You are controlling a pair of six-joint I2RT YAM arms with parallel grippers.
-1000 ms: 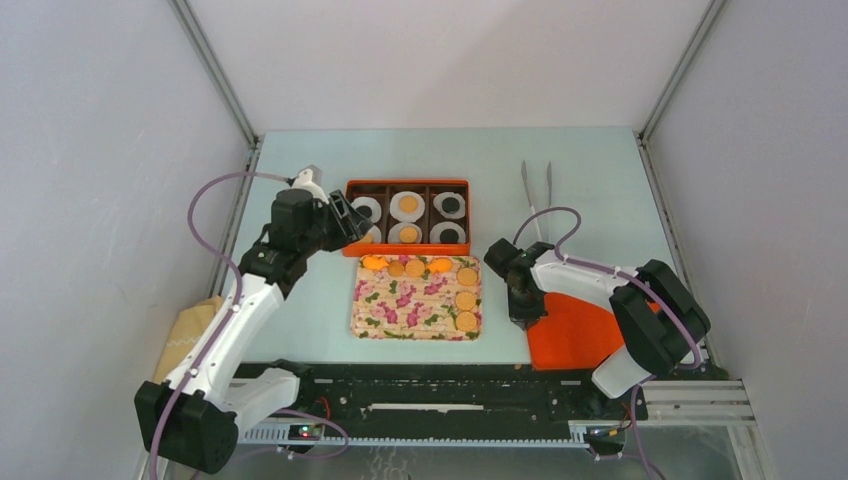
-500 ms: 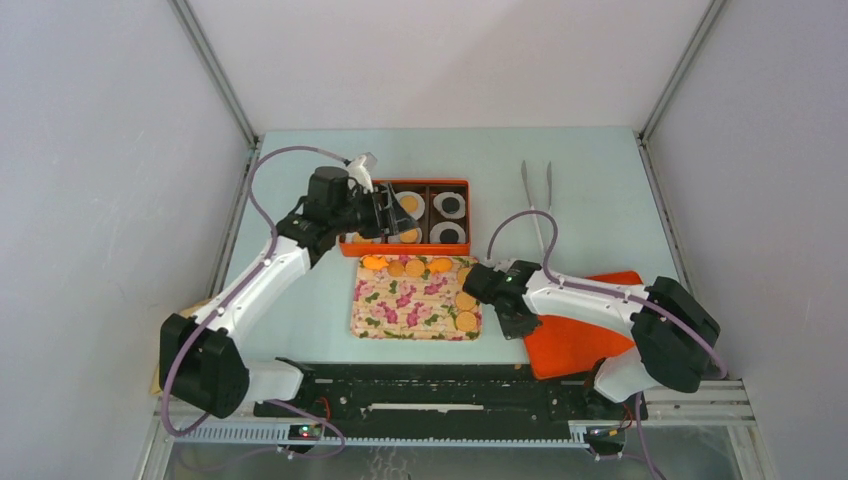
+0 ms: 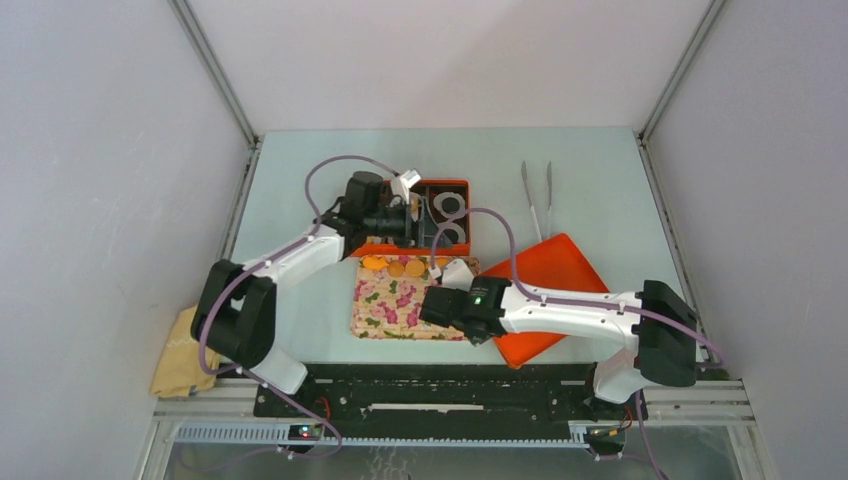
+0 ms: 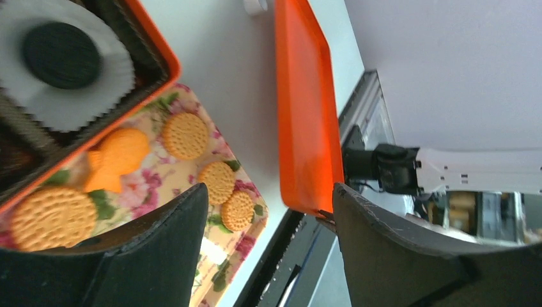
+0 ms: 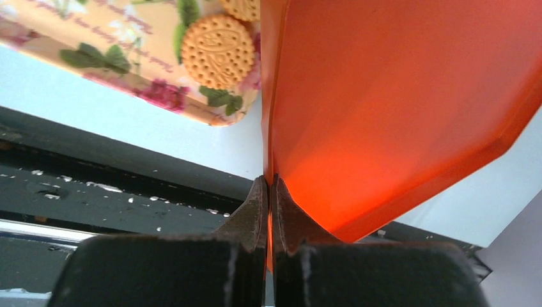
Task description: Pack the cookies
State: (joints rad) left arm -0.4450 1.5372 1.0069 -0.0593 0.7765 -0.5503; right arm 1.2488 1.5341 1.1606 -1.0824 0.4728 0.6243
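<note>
Several golden cookies (image 3: 397, 267) lie on the floral tray (image 3: 385, 310); in the left wrist view they show as round discs (image 4: 186, 135) on that tray (image 4: 211, 268). A black cookie (image 4: 62, 46) sits in a white paper cup inside the orange box (image 4: 153, 54). My left gripper (image 3: 422, 222) hovers over the box (image 3: 458, 186), open and empty (image 4: 270, 192). My right gripper (image 3: 478, 322) is shut on the edge of the orange lid (image 3: 548, 290), which is tilted up off the table (image 5: 269, 185). A golden cookie (image 5: 217, 42) lies beside the lid (image 5: 396, 96).
Metal tongs (image 3: 535, 195) lie on the table right of the box. A tan cloth (image 3: 180, 345) lies at the table's left edge. A black rail (image 3: 430, 385) runs along the near edge.
My left arm swung right over the orange box and its jaws widened. My right gripper shut on the lid, raised it and carried it left toward the tray.
</note>
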